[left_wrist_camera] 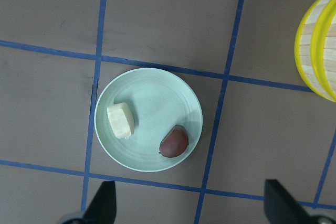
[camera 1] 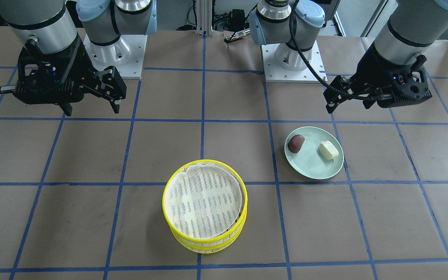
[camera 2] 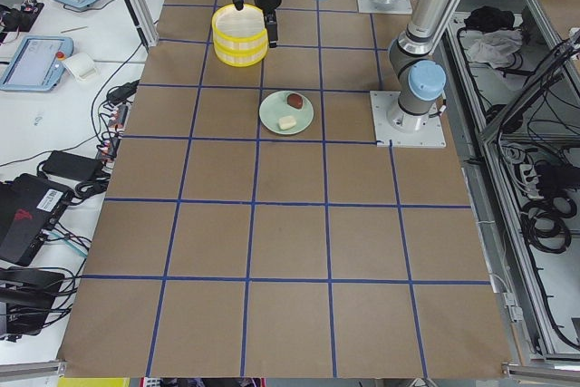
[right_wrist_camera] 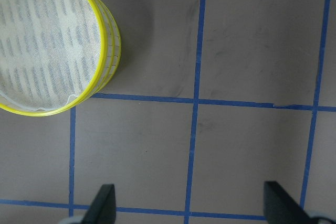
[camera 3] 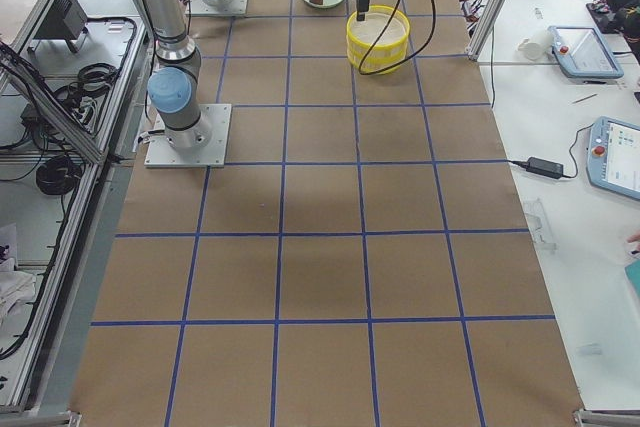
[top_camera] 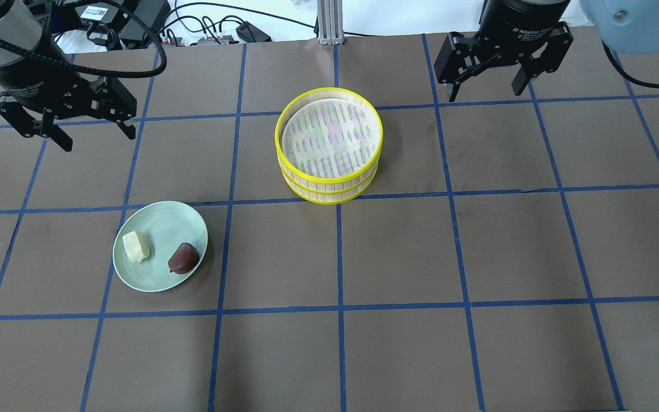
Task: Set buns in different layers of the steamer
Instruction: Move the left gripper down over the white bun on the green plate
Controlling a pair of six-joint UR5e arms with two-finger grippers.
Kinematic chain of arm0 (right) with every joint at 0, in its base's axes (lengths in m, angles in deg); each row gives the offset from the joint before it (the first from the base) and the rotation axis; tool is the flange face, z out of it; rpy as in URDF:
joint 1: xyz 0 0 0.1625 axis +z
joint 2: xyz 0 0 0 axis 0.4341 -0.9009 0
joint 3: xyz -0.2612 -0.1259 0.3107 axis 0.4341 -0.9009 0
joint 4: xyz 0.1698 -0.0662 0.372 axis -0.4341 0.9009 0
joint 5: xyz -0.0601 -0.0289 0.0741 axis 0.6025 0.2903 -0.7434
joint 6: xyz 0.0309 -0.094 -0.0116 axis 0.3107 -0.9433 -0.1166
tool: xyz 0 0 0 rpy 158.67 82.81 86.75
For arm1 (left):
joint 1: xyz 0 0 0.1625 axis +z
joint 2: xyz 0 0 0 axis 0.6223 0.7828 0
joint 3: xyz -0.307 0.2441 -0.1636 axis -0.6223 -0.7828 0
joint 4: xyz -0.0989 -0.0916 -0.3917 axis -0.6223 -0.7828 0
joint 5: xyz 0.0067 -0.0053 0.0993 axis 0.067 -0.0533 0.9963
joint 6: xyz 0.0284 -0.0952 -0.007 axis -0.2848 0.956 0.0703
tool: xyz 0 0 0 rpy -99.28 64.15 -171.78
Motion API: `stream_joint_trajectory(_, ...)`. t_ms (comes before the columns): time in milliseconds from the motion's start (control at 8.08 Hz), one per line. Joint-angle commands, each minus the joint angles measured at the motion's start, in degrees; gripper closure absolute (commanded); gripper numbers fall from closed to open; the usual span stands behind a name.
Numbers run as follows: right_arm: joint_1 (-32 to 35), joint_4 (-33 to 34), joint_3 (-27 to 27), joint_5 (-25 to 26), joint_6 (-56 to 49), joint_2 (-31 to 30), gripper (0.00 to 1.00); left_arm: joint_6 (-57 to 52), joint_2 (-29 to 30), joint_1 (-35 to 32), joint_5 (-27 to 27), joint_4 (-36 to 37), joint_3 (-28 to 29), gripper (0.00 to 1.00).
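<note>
Yellow-rimmed steamer (camera 1: 207, 238) is nearest the operators' edge, roughly mid-table on the brown paper table (camera 1: 91, 155). Its layers (top_camera: 329, 191) are stacked one on the other, two trays as far as I can tell. The top one shows its white mesh liner (camera 1: 203, 202). The lower tray's inside is hidden.

The pale green plate (camera 1: 313, 165) is one step closer to the robot, on its left side and well apart from the steamer. Both buns are on it:
- dark reddish-brown bun (camera 1: 296, 143) lies on the side toward the steamer
- cream-yellow bun (camera 1: 328, 150) lies on the outer side
- the two are apart, not touching

Left gripper (top_camera: 98, 137) hangs above the table on the robot's left. Its wrist camera looks straight down on the plate. Its fingers (left_wrist_camera: 105, 205) are spread wide at the bottom corners of that view, clamped on nothing, clear of the plate and buns.

Right gripper (top_camera: 487, 91) hangs above the table on the robot's right. Its jaws are also apart and grip nothing. Its fingers (right_wrist_camera: 102, 203) frame bare table, and the steamer sits in the upper-left corner of that wrist view, off to the side.

Arm bases (camera 1: 292, 62) on white mounting plates are farthest back.
</note>
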Motion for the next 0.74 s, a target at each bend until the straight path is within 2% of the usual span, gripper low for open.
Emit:
stream_joint_trajectory(0, 0.00, 0.37, 0.04, 0.06, -0.37, 0.00, 0.00, 0.00, -0.02, 0.23, -0.66, 0.14, 0.08, 0.00)
stream_joint_trajectory(371, 0.00, 1.07, 0.38, -0.03, 0.07, -0.09, 0.00, 0.00, 0.94, 3.99, 1.00, 0.58, -0.79, 0.00)
stream_joint_trajectory(495, 0.00, 1.16, 0.39, -0.03, 0.15, -0.09, 0.00, 0.00, 2.86, 6.97, 0.83, 1.98, -3.75, 0.00)
stream_joint_trajectory(619, 0.00, 1.07, 0.47, -0.03, 0.15, -0.09, 0.00, 0.00, 4.54, 7.87, 1.09, 7.21, -7.09, 0.00)
